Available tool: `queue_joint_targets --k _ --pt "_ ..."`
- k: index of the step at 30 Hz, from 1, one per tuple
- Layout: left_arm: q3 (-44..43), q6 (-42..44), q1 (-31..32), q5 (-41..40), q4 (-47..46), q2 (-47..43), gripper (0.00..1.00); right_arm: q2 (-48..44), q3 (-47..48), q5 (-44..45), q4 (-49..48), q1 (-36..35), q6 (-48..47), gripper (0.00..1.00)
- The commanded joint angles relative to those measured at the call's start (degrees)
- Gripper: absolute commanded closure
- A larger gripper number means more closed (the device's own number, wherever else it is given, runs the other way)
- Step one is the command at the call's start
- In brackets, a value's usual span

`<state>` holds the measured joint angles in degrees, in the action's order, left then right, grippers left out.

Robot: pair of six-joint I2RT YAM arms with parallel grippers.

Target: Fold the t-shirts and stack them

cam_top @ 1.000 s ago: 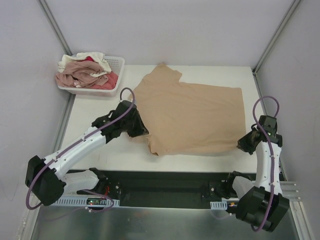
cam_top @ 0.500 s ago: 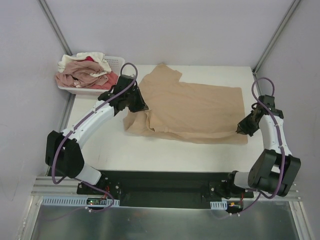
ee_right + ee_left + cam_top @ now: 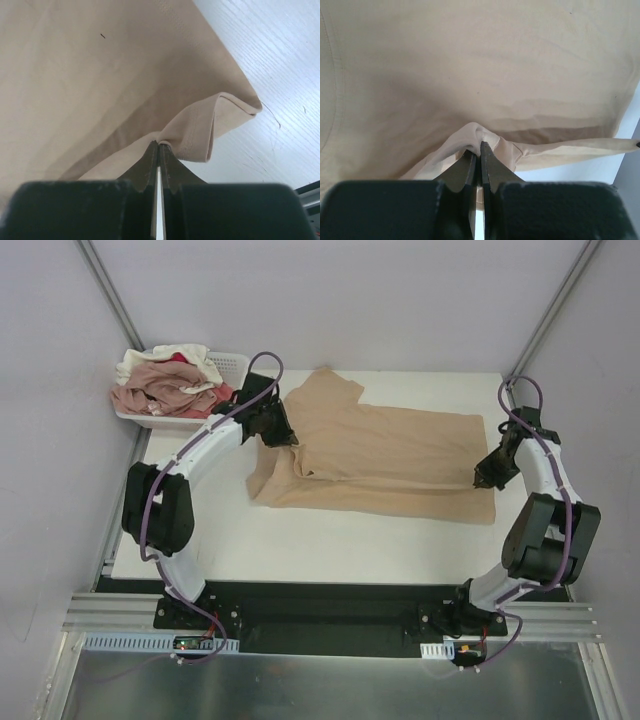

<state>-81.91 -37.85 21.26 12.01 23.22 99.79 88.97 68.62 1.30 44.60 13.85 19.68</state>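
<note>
- At the far left corner of the desk (image 3: pixel 330 540): white lattice basket (image 3: pixel 238 364), heaped above its rim with crumpled shirts. Cream-white shirt (image 3: pixel 140 364) on top, dusty-pink shirt (image 3: pixel 150 392) under it, red shirt (image 3: pixel 226 400) showing at the right side.
- Tan t-shirt (image 3: pixel 400 450) lies on the desk, centre to right, near the basket.
- Its long axis runs left–right: sleeve (image 3: pixel 332 388) and shoulder end to the left, hem end to the right.
- Near edge is raised and doubled toward the far side; a lower layer shows along the near margin.
- Left tool (image 3: pixel 288 438): fingers pressed together, pinching a fold of the tan cloth at the shirt's left end.
- Right tool (image 3: pixel 482 480): fingers pressed together, pinching the stitched hem corner at the right end.
</note>
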Motion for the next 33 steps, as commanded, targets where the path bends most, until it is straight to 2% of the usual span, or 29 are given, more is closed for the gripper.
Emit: queue_joint_targets --k 1,5,9,11,12,13,14,15,16,17,18,19,21,22,27,29,32,33 --pt "-4.3 1.81 -1.04 -0.58 -0.46 3.56 1.0 4.28 4.32 1.25 -1.26 -0.57 1.06 0.99" --pt "-8.96 1.98 -1.39 -4.8 -0.46 9.36 1.0 9.81 8.0 1.07 -4.25 -0.57 0.1 0.99" --pt "-14.41 2.16 -1.83 -2.08 -0.37 16.56 1.0 16.05 12.58 0.37 -5.31 -0.75 -0.87 0.99" --pt "-15.47 1.99 -1.92 -3.73 -0.28 17.54 1.0 18.5 14.52 0.63 -4.09 -0.84 -1.31 0.93" --pt "-15.39 1.81 -2.01 -5.31 -0.28 17.81 0.96 19.13 15.83 0.63 -3.73 -0.84 -1.57 0.89" --pt "-15.3 1.72 -2.09 -6.72 -0.02 17.9 0.89 19.57 16.1 0.55 -3.29 -0.84 -1.84 0.82" --pt "-15.47 1.81 -2.36 -8.91 0.07 17.98 0.77 20.19 16.54 0.55 -2.86 -0.84 -1.75 0.76" --pt "-15.82 1.98 -2.53 -9.02 0.24 18.07 0.41 20.28 17.42 0.28 -2.68 -0.84 -2.19 0.7" --pt "-17.22 2.16 -3.06 -8.59 0.85 17.99 0.24 20.11 17.86 -0.07 -2.24 -0.84 -2.8 0.57" --pt "-18.01 2.94 -3.24 -7.71 1.03 17.9 0.07 19.15 18.21 -0.42 -1.97 -0.84 -2.98 0.51" --pt "-18.72 3.47 -3.24 -7.53 1.3 16.94 0.01 18.35 18.39 -0.6 -1.8 -0.93 -3.24 0.47" --pt "-19.33 3.92 -3.15 -7.27 1.39 16.06 0.01 17.21 18.04 -0.68 -1.45 -0.93 -3.42 0.28" --pt "-18.73 4.53 -3.15 -6.83 1.47 12.65 0.01 13.44 17.17 -0.07 -1.09 -1.36 -4.65 0.16" --pt "-17.25 4.53 -3.06 -6.65 1.39 11.32 0.01 11.86 15.25 0.37 -0.75 -1.45 -4.74 0.01" --pt "-6.62 3.84 -2.62 -6.3 1.39 -0.17 0.01 0.43 6.63 -0.77 -2.14 -5.3 -10.42 0.03" --pt "0.15 2.69 -2.27 -5.68 1.12 -3.53 0.01 -2.64 4.08 -7.5 -3.55 -8.12 -14.56 0.03" --pt "8.15 2.51 -1.13 -2.1 -1.24 -9.85 0.01 -3.28 4.41 -15.41 -5.66 -17.06 -25.19 0.02" --pt "9.82 2.77 -0.95 -0.34 -2.12 -10.75 0.01 -2.75 5.72 -15.97 -5.49 -22.84 -27.74 0.02"
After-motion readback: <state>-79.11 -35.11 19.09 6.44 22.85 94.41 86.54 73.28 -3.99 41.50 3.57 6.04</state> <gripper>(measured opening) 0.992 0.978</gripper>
